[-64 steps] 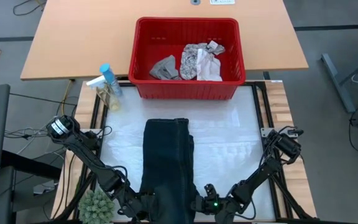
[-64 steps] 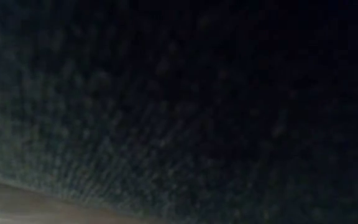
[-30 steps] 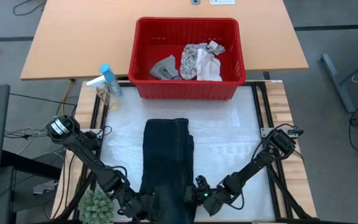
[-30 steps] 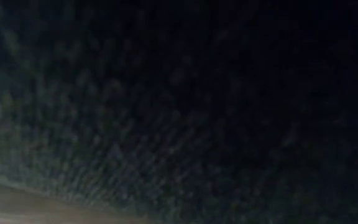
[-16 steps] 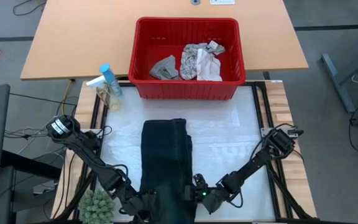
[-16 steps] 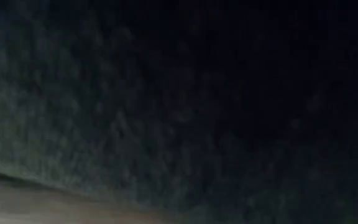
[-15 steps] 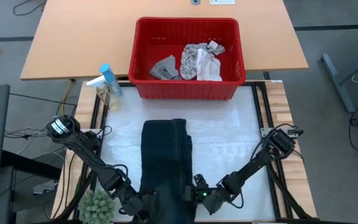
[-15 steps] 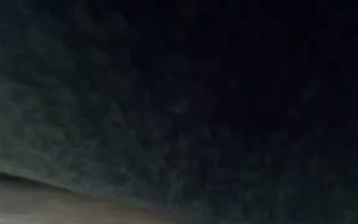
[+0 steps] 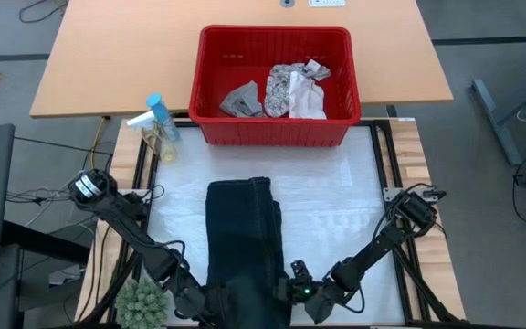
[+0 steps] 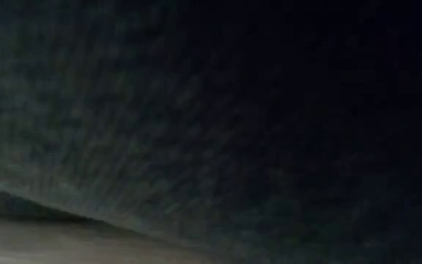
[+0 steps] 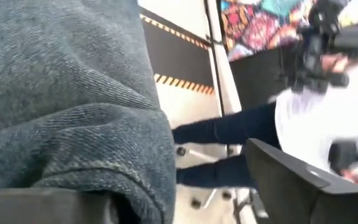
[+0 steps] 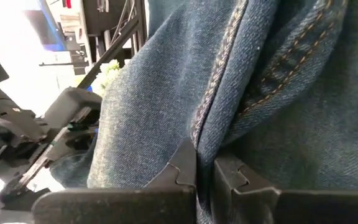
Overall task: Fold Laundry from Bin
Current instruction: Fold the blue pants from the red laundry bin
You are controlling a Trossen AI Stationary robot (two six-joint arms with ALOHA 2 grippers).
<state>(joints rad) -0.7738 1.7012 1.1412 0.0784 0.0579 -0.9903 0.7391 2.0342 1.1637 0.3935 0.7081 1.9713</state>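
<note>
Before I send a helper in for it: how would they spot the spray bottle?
Find the red bin at the far side of the table. Just off its near left corner, on the wooden strip beside the white mat, stands the spray bottle. It is the only thing with a light blue cap; the other thing on that side is a green spiky plant.

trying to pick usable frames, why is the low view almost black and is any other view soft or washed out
Low view: the dark garment fills the lens, only a pale strip at bottom. Left wrist view: blurred, bright background blown out. Right wrist view: denim seams sharp. High view: evenly lit, red bin clear.
</note>
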